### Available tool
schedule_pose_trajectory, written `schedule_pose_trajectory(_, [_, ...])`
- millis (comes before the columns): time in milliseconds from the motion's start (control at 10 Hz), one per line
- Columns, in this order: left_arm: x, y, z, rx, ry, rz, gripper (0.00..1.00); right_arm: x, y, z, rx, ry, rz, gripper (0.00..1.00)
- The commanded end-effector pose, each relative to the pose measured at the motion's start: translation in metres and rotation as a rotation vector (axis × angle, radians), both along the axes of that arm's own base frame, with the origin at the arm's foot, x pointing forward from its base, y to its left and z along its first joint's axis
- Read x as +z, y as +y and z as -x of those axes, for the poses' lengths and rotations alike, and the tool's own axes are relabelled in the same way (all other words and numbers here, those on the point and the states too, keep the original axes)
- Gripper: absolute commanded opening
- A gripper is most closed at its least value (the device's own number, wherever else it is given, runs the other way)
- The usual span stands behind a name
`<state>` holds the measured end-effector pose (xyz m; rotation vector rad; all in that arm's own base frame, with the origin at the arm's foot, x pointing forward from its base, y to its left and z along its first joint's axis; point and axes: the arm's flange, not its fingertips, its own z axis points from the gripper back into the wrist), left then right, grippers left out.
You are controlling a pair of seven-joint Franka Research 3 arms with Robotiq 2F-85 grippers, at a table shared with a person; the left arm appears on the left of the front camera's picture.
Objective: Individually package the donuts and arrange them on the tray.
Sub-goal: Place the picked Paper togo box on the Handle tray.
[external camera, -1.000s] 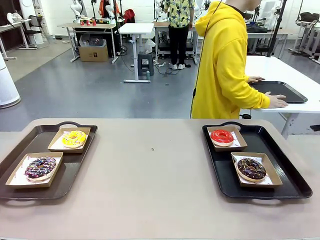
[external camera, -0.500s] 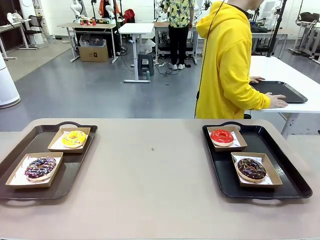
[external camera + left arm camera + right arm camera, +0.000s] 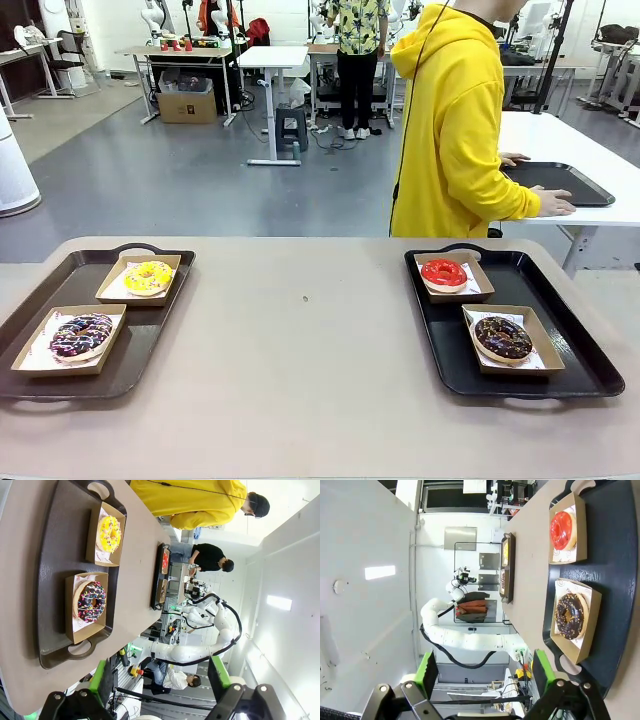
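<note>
Both the left hand (image 3: 159,677) and right hand (image 3: 483,673) gaped wide, empty; four donuts (image 3: 148,276) sat boxed on trays (image 3: 590,362).

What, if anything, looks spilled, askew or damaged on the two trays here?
Nothing stands out. Each donut lies whole in its own brown paper boat: the yellow donut and purple donut on the left tray, the red donut and chocolate donut on the right tray. No spills.

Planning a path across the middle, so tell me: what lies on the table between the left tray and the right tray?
In the front view, bare tabletop lies between the left tray and the right tray, apart from one tiny dark speck.
</note>
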<state>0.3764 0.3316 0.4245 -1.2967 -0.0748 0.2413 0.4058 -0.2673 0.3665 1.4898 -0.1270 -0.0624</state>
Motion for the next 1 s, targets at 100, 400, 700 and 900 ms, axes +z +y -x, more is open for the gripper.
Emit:
schedule_pose_trajectory(100, [0.0019, -0.0029, 0.0032, 0.013, 0.0, -0.008, 1.0, 0.0029, -0.0016, -0.0013, 0.008, 0.007, -0.006, 1.0])
schedule_pose_trajectory(400, [0.0019, -0.0029, 0.0032, 0.013, 0.0, -0.008, 1.0, 0.0029, -0.0016, -0.0013, 0.008, 0.007, -0.006, 1.0])
schedule_pose_trajectory(700, [0.0019, -0.0029, 0.0032, 0.013, 0.0, -0.008, 1.0, 0.0029, -0.0016, -0.0013, 0.008, 0.007, -0.006, 1.0])
schedule_pose_trajectory(900, [0.0019, -0.0029, 0.0032, 0.013, 0.0, -0.008, 1.0, 0.0029, -0.0016, -0.0013, 0.008, 0.007, -0.006, 1.0])
